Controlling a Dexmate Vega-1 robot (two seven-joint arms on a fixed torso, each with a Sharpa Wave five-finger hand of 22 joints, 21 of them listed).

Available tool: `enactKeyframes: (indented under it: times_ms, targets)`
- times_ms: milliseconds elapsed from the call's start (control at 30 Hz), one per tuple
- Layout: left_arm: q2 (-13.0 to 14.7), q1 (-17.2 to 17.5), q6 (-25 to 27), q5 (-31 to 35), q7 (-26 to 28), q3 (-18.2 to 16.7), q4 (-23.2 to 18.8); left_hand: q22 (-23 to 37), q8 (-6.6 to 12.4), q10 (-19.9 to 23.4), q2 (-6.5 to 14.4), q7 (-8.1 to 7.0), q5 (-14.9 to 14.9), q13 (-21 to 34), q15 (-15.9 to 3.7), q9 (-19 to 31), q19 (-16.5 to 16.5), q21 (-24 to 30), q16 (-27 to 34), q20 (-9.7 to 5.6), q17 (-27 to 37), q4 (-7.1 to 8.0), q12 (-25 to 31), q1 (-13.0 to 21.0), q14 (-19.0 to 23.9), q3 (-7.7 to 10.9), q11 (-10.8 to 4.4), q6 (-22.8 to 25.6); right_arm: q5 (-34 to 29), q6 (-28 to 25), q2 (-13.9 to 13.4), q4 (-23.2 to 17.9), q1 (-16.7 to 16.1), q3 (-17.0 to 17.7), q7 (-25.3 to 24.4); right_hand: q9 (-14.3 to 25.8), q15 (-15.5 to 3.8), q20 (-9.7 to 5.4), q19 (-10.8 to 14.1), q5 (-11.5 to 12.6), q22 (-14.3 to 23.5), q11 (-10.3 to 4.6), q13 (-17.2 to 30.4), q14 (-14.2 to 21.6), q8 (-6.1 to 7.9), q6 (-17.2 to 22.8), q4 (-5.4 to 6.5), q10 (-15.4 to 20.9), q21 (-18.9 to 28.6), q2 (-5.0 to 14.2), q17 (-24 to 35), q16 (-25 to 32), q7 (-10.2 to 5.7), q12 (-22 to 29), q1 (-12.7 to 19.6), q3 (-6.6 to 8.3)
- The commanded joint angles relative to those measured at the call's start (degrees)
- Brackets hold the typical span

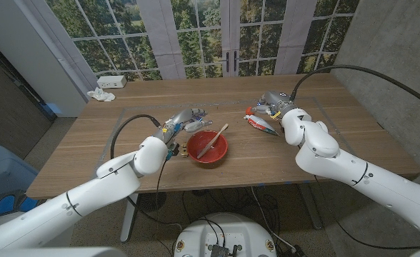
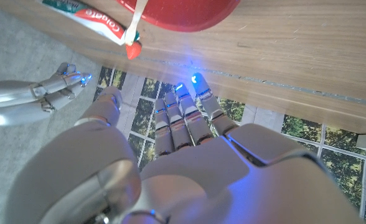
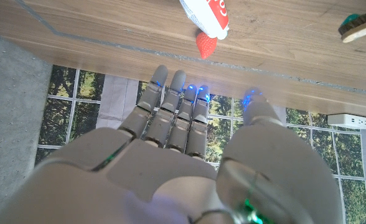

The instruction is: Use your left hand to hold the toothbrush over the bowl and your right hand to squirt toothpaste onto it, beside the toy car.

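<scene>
**A:** Since neither hand has anything in it now, you're at the drawing-back step, right? Your left hand [image 1: 183, 120] is up by the red bowl [image 1: 208, 148], fingers stretched out and holding nothing, and the toothbrush [image 1: 211, 140] is lying across the bowl with its handle poking out over the far rim. So it's just beside your fingertips, slightly to the inside.

**B:** Yeah, that's how I read it too. Your right hand [image 1: 273, 102] looks the same: fingers straight, empty. The toothpaste [image 1: 261, 124] is flat on the desk [image 1: 324, 135] just in front of it, a red strawberry at its cap end. From the right wrist view the strawberry sits right past your fingertips.

**A:** So the next move probably needs the left hand to draw away from the bowl and leave the toothbrush there, without tipping the bowl.

**B:** And the right needs to draw back from the tube. The toy car [image 1: 198, 112] is just behind the left hand, close to the bowl, so the spot's fine.
</scene>
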Motion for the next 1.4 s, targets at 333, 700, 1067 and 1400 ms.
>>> enactKeyframes:
  times_ms: [333,700,1067,1400]
  targets:
    - [-8.05,5.11,-21.18,-6.01,3.19,-6.99,11.29,0.09,-0.31,-10.73,5.77,-1.61,0.57,-0.54,-0.12,-0.39,-6.76,-8.35,-1.39,-1.44,-1.45,0.49,0.02,-4.44,-13.41,3.6,0.23,-7.62,17.09,7.49,1.47,0.4,-6.68,11.12,-10.83,0.03,1.15,1.07,-2.99,0.09,-0.08,1.35,-1.65,-7.18,-0.99,-5.42,1.95,-7.32,-2.28,1.7,-2.0,-2.48,0.68,-0.61,-5.91,-2.09]
    - [-11.98,4.13,-29.63,-10.99,1.05,-8.46,17.27,0.14,-0.34,-13.69,7.08,-1.36,0.79,-0.67,0.32,-0.49,-8.05,-11.13,-1.0,-2.32,-1.39,2.47,0.27,-6.79,-17.49,5.33,-1.14,-12.04,33.16,20.73,3.23,4.19,-12.69,21.02,-17.13,-0.3,1.31,-0.97,-6.63,0.13,-0.25,1.3,-3.5,-11.77,-1.11,-8.85,4.1,-10.68,-4.77,4.92,-3.76,-3.35,-0.41,-0.48,-10.56,-2.58]
    - [-13.49,3.01,-33.89,-12.16,-0.88,-9.08,20.33,0.19,0.25,-12.85,7.8,-0.61,1.11,-0.69,-0.22,-0.5,-7.08,-11.66,-0.26,-2.76,-1.33,4.24,0.92,-7.8,-16.97,6.57,-1.06,-11.2,43.62,32.59,4.39,9.36,-14.99,24.94,-20.28,-0.43,1.49,-1.61,-8.05,0.02,-0.3,1.51,-4.32,-12.69,-0.78,-9.08,4.69,-10.73,-5.83,5.62,-4.61,-3.23,0.04,-0.06,-12.31,-2.76]
    - [-16.53,-0.86,-38.44,-13.24,-2.24,-8.76,26.09,0.19,0.55,-11.83,7.33,-0.15,1.19,-0.73,-0.5,-0.51,-5.45,-11.86,0.26,-3.26,-1.41,5.49,1.34,-8.87,-15.92,7.3,-1.32,-10.27,51.86,45.51,8.04,17.88,-15.41,26.27,-21.46,-0.51,2.0,-2.06,-8.12,-0.06,-0.32,2.04,-4.92,-12.63,-0.26,-8.06,5.17,-9.86,-6.25,6.04,-5.28,-2.97,1.2,0.36,-13.59,-2.85]
